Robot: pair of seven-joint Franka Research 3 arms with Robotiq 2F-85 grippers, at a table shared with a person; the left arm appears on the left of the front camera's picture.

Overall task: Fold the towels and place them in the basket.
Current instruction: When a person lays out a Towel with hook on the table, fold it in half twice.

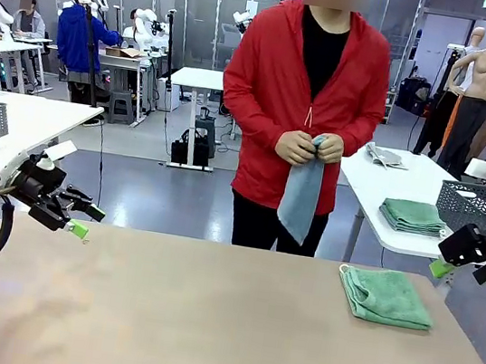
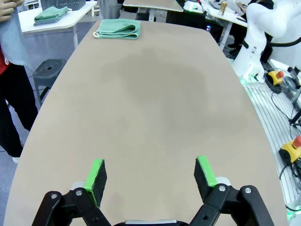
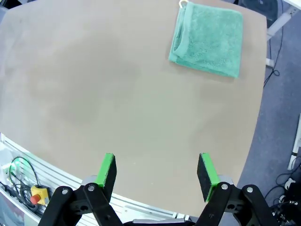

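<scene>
Workshop floor and white tables lie behind a pale tan bench (image 1: 201,341), where the mint green towel (image 1: 385,297) lies folded flat near the far right corner. A small loop shows at one corner of the cloth.

Behind that towel and off toward the bench's middle, a person in a red jacket stands at the far edge. Both hands (image 1: 298,147) grip the grey-blue towel (image 1: 301,200) at waist height, and the cloth hangs down from them.

The left pincer (image 1: 87,221) hovers above the bench well apart from the green towel, on the opposite side, with its green pads spread wide and nothing between them. The right pincer (image 1: 463,268) hangs in the air just up and to the right of the green towel, not touching it. Its pads are likewise apart and hold nothing.
</scene>
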